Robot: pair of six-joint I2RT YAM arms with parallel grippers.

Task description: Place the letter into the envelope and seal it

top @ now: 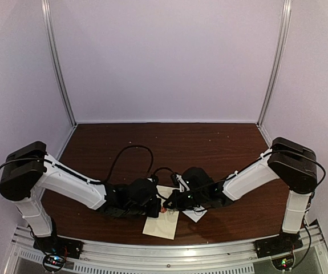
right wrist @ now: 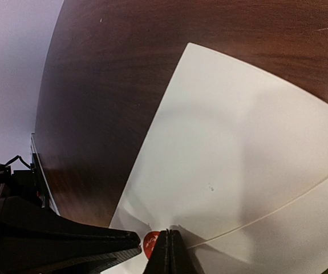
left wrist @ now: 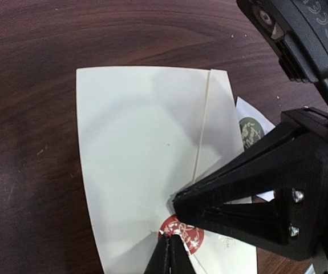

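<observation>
The cream envelope (top: pixel 162 224) lies flat near the table's front edge, its flap folded down. It fills the left wrist view (left wrist: pixel 141 154) and the right wrist view (right wrist: pixel 226 148). A round red sticker (left wrist: pixel 187 236) sits at the flap's tip (right wrist: pixel 150 245). My left gripper (left wrist: pixel 172 240) is shut, its tip touching the sticker's left edge. My right gripper (right wrist: pixel 166 235) is shut, its tip pressing on the sticker from the other side (left wrist: pixel 178 202). Both grippers meet over the envelope in the top view, left (top: pixel 158 210) and right (top: pixel 169 204). No letter shows.
A small white card of round stickers (left wrist: pixel 249 128) lies partly under the envelope's right edge, also seen in the top view (top: pixel 195 216). Bare dark wood table (top: pixel 209 142) stretches behind; the metal front rail (top: pixel 164 251) is just below the envelope.
</observation>
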